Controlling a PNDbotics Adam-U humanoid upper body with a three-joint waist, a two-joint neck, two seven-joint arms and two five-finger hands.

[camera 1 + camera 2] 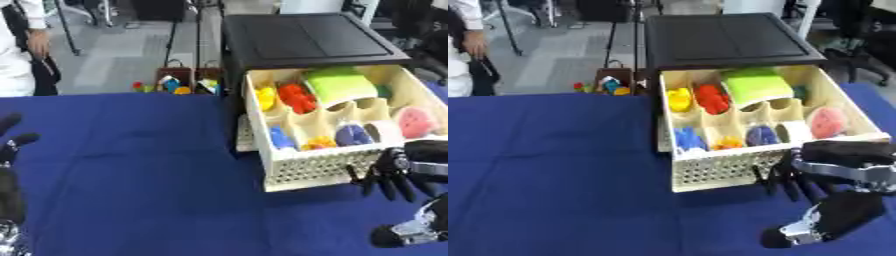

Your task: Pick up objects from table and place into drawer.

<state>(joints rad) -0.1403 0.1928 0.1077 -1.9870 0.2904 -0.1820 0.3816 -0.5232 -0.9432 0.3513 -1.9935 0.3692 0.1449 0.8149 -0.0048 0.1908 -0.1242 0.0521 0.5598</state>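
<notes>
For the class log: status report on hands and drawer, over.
Right hand at drawer front, fingers down, holding nothing. Left hand idle, open. Drawer open, full of toys.

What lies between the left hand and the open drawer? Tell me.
Only bare blue tablecloth lies between the left hand and the drawer, as the left eye view shows.

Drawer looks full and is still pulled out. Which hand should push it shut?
Right. The right hand hangs fingers-down at the drawer front's right end. The left hand hovers open over the far left edge of the table.
</notes>
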